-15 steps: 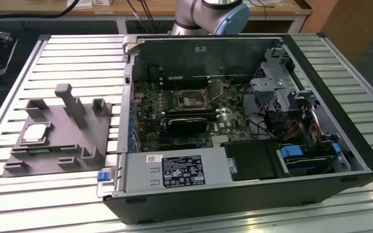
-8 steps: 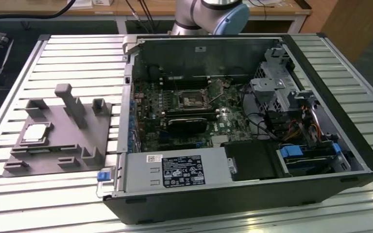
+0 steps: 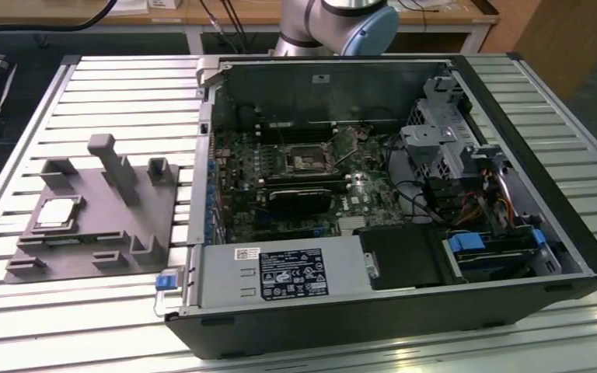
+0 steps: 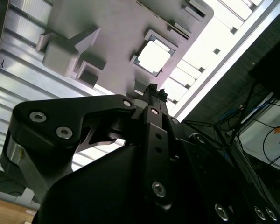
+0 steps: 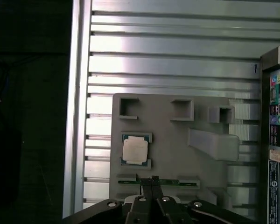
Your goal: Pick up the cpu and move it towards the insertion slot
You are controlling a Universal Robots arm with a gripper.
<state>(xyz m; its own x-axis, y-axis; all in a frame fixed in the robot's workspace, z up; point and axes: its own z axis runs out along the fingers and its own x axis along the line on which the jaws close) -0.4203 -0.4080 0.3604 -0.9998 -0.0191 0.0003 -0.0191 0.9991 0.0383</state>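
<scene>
— The hand [image 5: 152, 179] hangs pinched shut, holding nothing, over the table [image 5: 168, 46].
— The computer case [image 3: 382, 318] holds the insertion slot [image 3: 306, 162]. The grey tray [image 5: 163, 140], well apart, holds the cpu [image 5: 134, 151].
— Shut like that, the hand could bump the cpu crooked.

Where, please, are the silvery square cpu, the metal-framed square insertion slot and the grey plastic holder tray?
silvery square cpu [image 5: 134, 150]: first wrist view, centre of metal top.
metal-framed square insertion slot [image 3: 307, 162]: exterior view, dark centre.
grey plastic holder tray [image 3: 99, 224]: exterior view, bare flat base.
</scene>
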